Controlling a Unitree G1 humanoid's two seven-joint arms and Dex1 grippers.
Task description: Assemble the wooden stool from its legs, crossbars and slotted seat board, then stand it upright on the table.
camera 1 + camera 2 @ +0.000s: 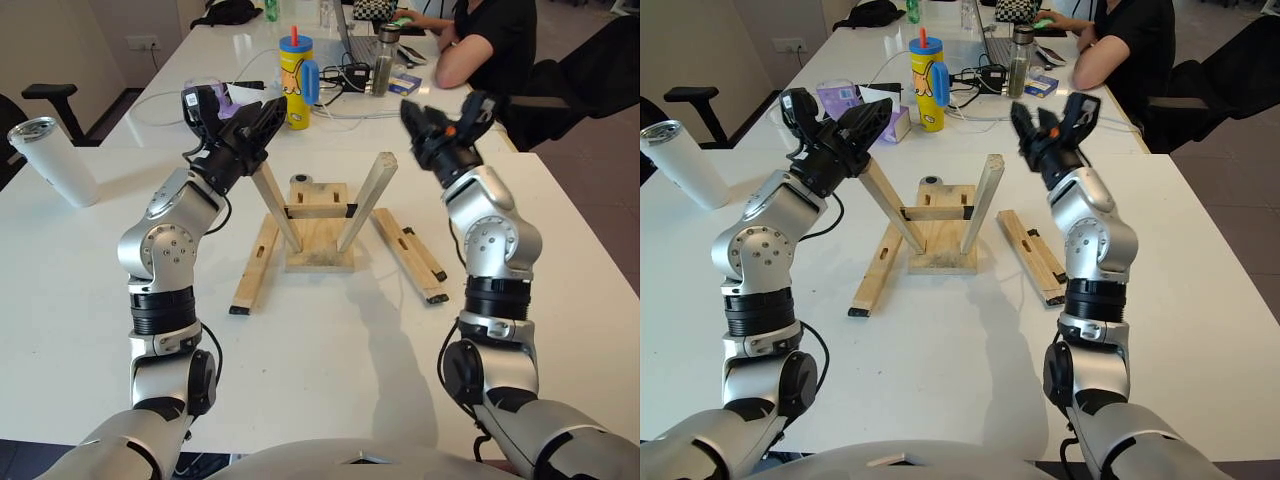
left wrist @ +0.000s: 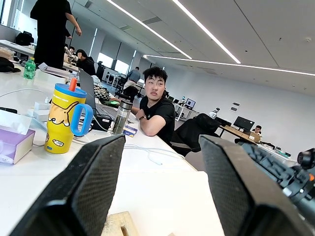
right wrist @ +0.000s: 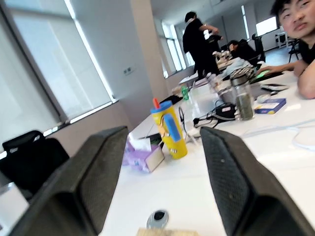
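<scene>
Stool (image 1: 320, 212) half-built on counter (image 1: 330, 370) | left claw (image 1: 270, 122), right claw (image 1: 442, 112) both released, empty | next: grasp loose leg (image 1: 410, 255) mid-length, align squarely with seat (image 1: 320, 255) slot.

The two eye views look from the robot's head forward and down over both arms onto the white table (image 1: 330, 380). Both take in the half-built stool (image 1: 320, 215), which sits between and just below the left gripper (image 1: 265, 120) and the right gripper (image 1: 445, 120). Each wrist view sits close behind its own gripper, looking almost level out between the two dark fingers (image 2: 83, 191) into the room, and both share the yellow cup (image 2: 61, 118) beyond the fingertips.
</scene>
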